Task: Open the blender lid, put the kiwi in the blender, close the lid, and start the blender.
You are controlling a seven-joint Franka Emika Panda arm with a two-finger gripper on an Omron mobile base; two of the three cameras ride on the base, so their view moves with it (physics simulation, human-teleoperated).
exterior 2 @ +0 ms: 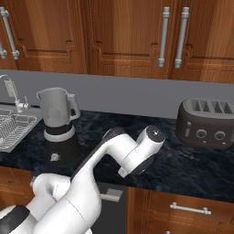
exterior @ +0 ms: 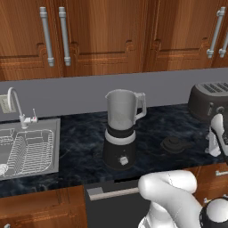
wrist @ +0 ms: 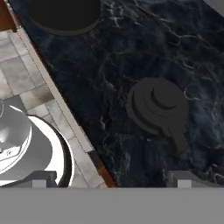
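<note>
The blender [exterior: 120, 142] stands on the dark counter, and its clear jar [exterior 2: 57, 109] has an open mouth with no cap on it. The blender lid [exterior: 174, 144], a round black cap with a raised knob, lies flat on the counter to the blender's right. In the hand view the blender lid [wrist: 159, 107] sits just ahead of my gripper [wrist: 113, 180] and a little to its right. The gripper is open, nothing is between its fingertips [wrist: 188, 178], and it hovers above the counter's front edge. The kiwi is out of view.
A dark toaster [exterior: 209, 102] stands at the back right of the counter. A sink [exterior: 26, 151] with a wire rack and a faucet lies to the left. Wooden cabinets hang above. The tiled floor [wrist: 26, 87] lies below the counter edge.
</note>
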